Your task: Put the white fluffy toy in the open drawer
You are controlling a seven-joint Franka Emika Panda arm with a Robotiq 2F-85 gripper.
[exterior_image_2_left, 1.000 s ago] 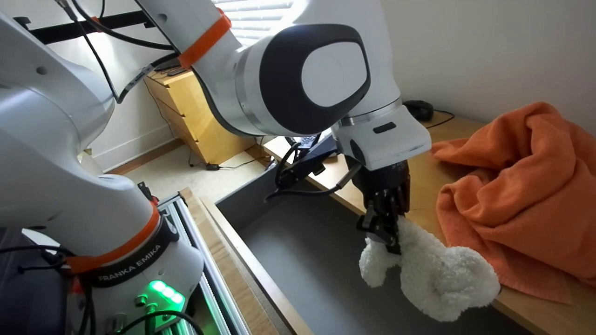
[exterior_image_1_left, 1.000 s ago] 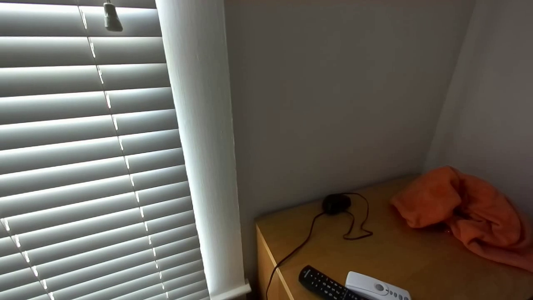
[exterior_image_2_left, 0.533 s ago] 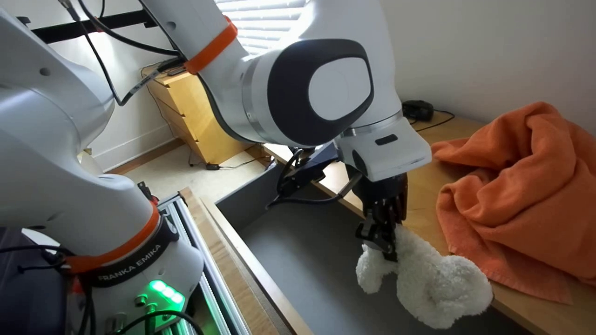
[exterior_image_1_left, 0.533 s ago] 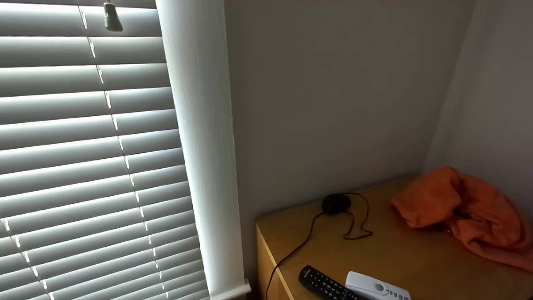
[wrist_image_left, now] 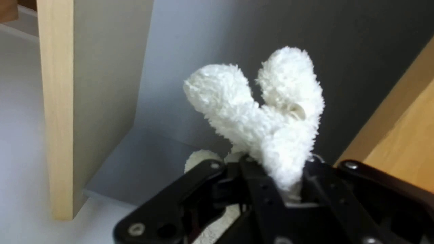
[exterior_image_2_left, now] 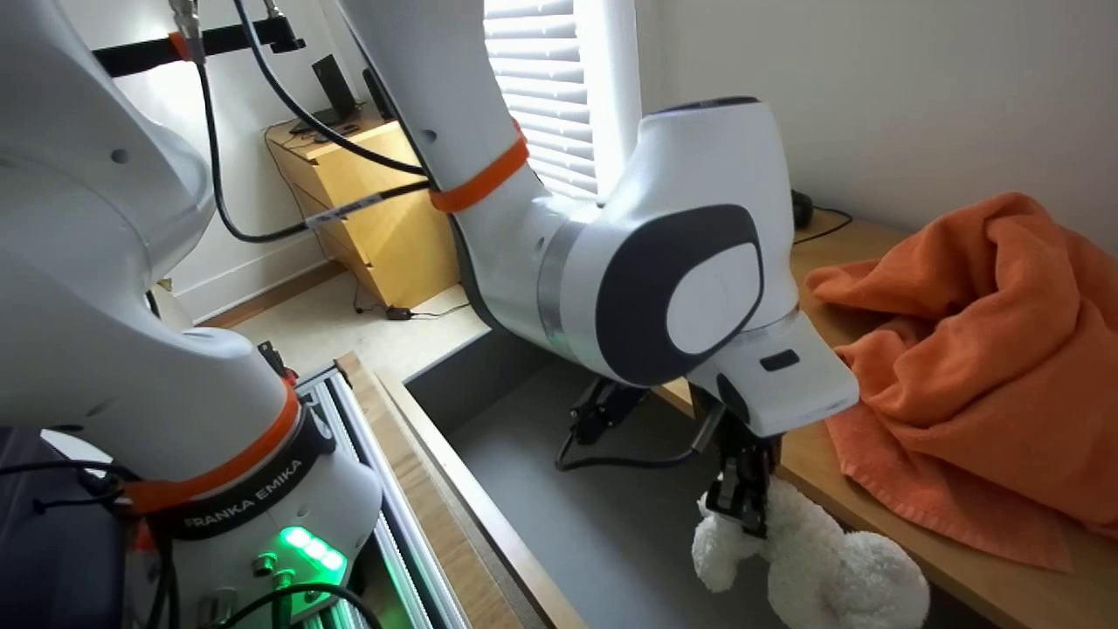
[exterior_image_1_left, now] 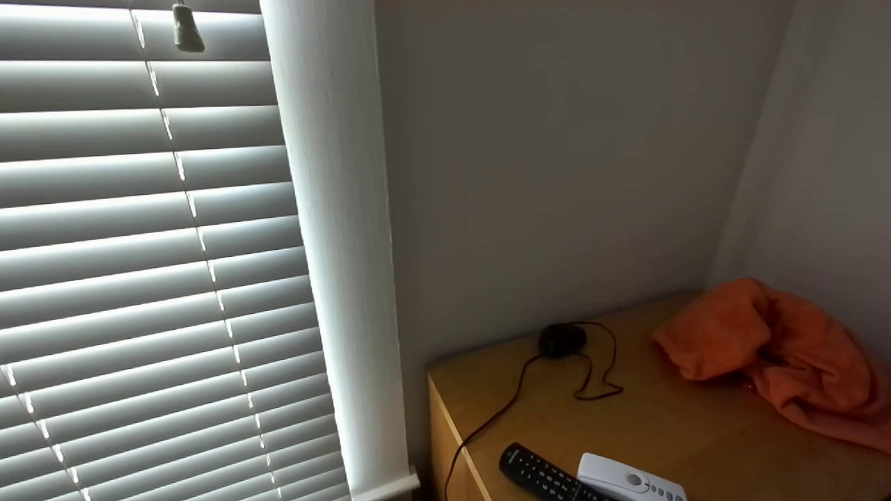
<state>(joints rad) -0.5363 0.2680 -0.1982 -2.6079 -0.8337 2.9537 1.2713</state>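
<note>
Claw [wrist_image_left: 279, 162] clamped on the white fluffy toy [exterior_image_2_left: 808, 555]: in the wrist view the black fingers [wrist_image_left: 255, 181] press on the plush from both sides, two rounded lobes spread beyond the tips, one bearing a small pale patch; more white plush shows behind the finger on the left of that view. Toy location: hanging from the claw over the open drawer [exterior_image_2_left: 541, 489], near the edge of the table [exterior_image_1_left: 668, 417]; in an exterior view its lower part is cut off by the frame, so cannot tell whether it touches the drawer floor. Arm [exterior_image_2_left: 664, 288] reaches across the drawer, claw pointing down; green lamps [exterior_image_2_left: 313, 549] lit at its base. Wrist view also shows a pale wooden rim [wrist_image_left: 56, 112] topping the drawer wall, grey floor behind the toy. Orange cloth [exterior_image_2_left: 987, 367], seen in both exterior views, lies crumpled on the table. Black corded object [exterior_image_1_left: 562, 340] sits on the table near the wall [exterior_image_1_left: 557, 174], partly hidden by the arm in an exterior view; its cord [exterior_image_1_left: 489, 422] runs over the table edge. Black remote [exterior_image_1_left: 543, 473] and white remote [exterior_image_1_left: 630, 479] lie close together on the table, both cut by the frame, contact between them not certain. Slatted blinds [exterior_image_1_left: 139, 209] bright beside the table. Wooden chest [exterior_image_2_left: 402, 245] stands well apart from the toy, dark items [exterior_image_2_left: 334, 92] on top
</note>
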